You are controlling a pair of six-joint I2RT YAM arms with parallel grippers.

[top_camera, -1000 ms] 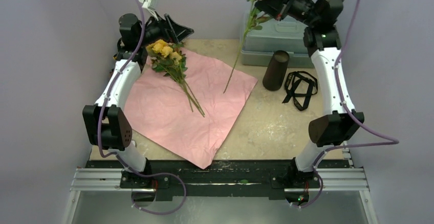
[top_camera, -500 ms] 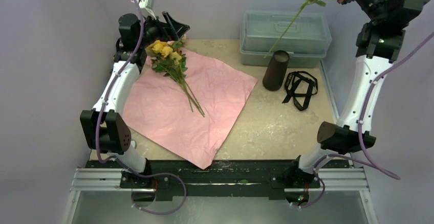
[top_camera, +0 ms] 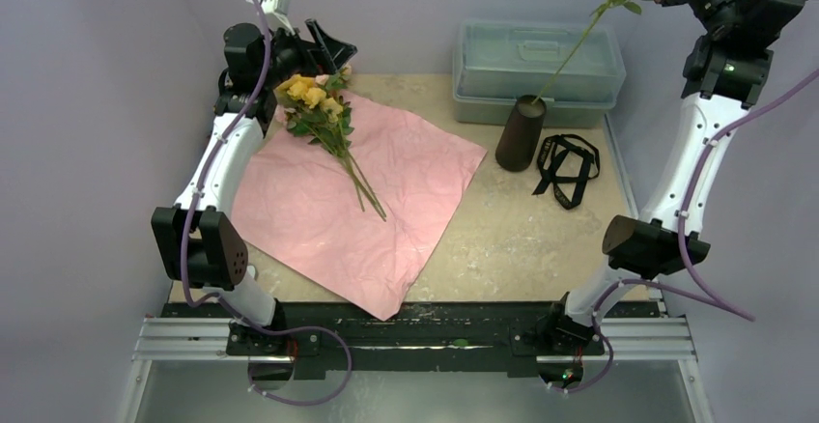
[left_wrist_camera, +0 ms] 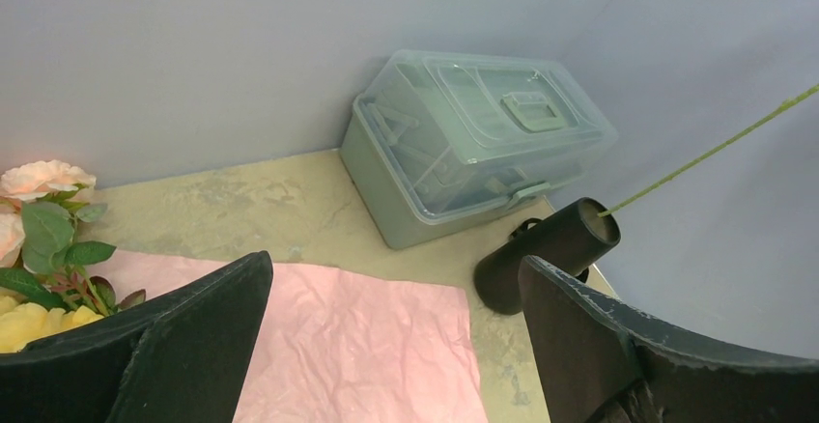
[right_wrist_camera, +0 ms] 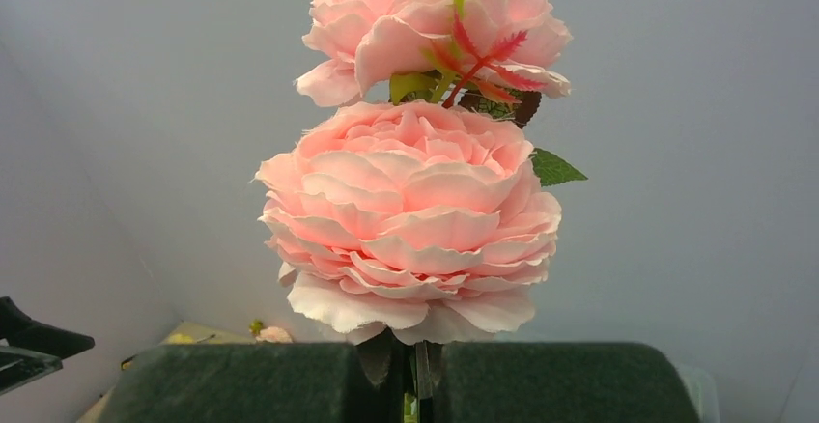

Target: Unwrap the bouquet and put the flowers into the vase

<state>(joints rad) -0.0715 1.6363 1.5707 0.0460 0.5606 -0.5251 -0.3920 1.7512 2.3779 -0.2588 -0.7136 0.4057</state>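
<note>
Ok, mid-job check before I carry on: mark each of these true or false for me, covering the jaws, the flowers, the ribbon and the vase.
1. The right jaws are shut on the pink flower. True.
2. That flower's lower end reaches the mouth of the vase. True.
3. The black ribbon is tied round the pink paper. False: it lies loose on the table, right of the vase.
4. The yellow flowers stand in the vase. False: they lie on the pink paper.
5. The left jaws are shut on a stem. False: they stand wide open beside the yellow flowers, holding nothing.
</note>
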